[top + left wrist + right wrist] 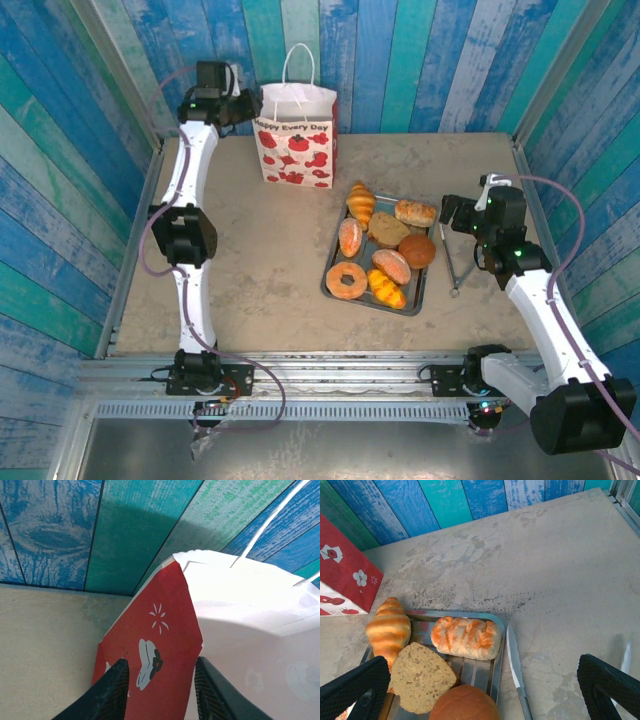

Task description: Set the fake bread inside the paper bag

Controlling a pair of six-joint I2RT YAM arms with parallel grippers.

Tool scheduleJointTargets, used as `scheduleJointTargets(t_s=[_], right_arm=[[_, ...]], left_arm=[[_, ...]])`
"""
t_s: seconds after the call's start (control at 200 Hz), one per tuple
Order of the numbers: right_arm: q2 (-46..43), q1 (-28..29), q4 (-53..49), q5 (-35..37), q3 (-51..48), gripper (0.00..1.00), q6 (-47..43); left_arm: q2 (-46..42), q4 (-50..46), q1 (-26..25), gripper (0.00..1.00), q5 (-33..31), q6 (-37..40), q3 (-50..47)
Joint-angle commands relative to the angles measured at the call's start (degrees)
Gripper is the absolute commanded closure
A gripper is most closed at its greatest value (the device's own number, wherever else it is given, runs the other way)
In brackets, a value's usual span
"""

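the right end effector hangs wide apart beside the tray where the fake bread lies; it looks light, firm and a bit slick, best pinched across a piece's middle. that wrist view gives crust detail, the top view the whole spread. farther back, the left end effector, fingers apart, faces the red side of the paper bag

Shiny metal tray, matt paper bag, rough tabletop.
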Motion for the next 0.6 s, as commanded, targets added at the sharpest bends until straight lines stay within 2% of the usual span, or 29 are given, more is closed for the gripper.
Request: scheduleJointTargets(t_s=[0.0, 0.316, 0.426, 0.596], right_arm=[[-0.19, -0.18, 0.83, 0.88, -0.70, 0.00, 0.18], [-0.79, -0.17, 0.78, 1.21, -0.84, 0.00, 0.17], [-0.98, -0.18, 0.82, 1.28, -0.79, 0.00, 0.26], [-1.33, -0.18, 0.81, 1.79, -0.91, 0.00, 0.13]], left_arm=[[4.23, 0.68, -0.10, 0.67, -0.24, -0.05, 1.60], [2.94, -0.29, -0.10, 0.96, -0.94, 1.38, 1.90], [0.25, -0.18, -0.07, 1.00, -0.94, 2.06, 1.31], [-7.75, 1.16, -0.10, 1.00, -0.79, 2.93, -4.36]])
